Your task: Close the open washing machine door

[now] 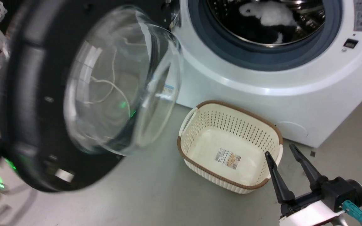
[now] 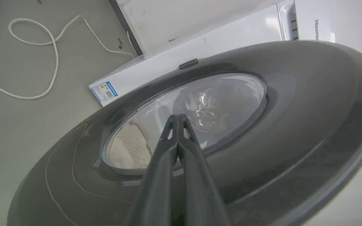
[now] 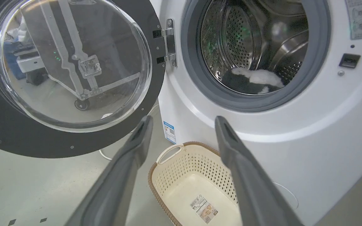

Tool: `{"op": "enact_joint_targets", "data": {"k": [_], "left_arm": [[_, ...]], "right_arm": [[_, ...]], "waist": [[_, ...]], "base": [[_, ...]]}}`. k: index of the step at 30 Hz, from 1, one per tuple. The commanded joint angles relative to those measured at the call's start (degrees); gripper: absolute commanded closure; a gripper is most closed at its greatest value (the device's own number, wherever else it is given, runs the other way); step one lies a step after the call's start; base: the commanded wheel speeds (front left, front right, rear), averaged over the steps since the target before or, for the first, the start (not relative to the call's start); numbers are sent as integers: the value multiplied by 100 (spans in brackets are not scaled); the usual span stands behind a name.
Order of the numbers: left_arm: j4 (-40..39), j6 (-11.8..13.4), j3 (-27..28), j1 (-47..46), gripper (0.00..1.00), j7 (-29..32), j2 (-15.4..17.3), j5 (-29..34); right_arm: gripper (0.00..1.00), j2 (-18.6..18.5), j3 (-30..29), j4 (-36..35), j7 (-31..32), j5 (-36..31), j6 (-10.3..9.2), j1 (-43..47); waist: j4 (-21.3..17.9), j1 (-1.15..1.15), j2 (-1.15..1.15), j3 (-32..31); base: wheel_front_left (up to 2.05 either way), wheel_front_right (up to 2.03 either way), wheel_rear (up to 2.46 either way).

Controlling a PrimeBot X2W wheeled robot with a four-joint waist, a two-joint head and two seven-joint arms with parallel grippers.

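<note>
the white washing machine takes the upper right of the head view, drum opening uncovered. the washing machine door stands wide open at the left, blurred. a cream basket sits at lower centre. right gripper, lower right: fingers apart, holding nothing. left gripper: fingers pressed together over the door's outer face.

We find the washing machine door smeared by blur in the head view, the drum opening of the washing machine cut off by that view's top edge, and the print on the label in the basket too small to read.
</note>
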Motion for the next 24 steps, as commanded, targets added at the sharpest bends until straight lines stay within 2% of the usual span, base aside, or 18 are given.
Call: {"op": "enact_joint_targets", "data": {"k": [1, 6, 10, 13, 18, 24], "left_arm": [[-176, -62, -180, 316, 100, 229, -285, -117], [-931, -143, -546, 1064, 100, 637, -958, -473], [-1421, -171, -1102, 1577, 100, 640, -1290, -594], [-1603, -181, -1697, 1893, 100, 193, -1362, -828], [-1515, -191, -3049, 2254, 100, -900, -1368, -1471], [-1446, -196, -4212, 1896, 100, -1980, -1369, -1782]], "right_arm": [[0, 53, -47, 44, -32, -3, 5, 4], [0, 162, -258, 103, -32, -16, 5, 58], [0, 206, -488, 90, -32, -60, 5, 54], [0, 207, -588, 83, -32, -111, 5, 34], [0, 205, -608, 84, -32, -133, 5, -47], [0, 209, -584, 92, -32, -105, 5, -151]], "waist": [[-47, 0, 0, -204], [-221, 0, 0, -463], [-417, 0, 0, -504], [-650, 0, 0, -469], [-1231, 0, 0, -305], [-2091, 0, 0, 61]], "base": [[0, 0, 0], [0, 0, 0], [0, 0, 0], [0, 0, 0], [0, 0, 0], [0, 0, 0]]}}
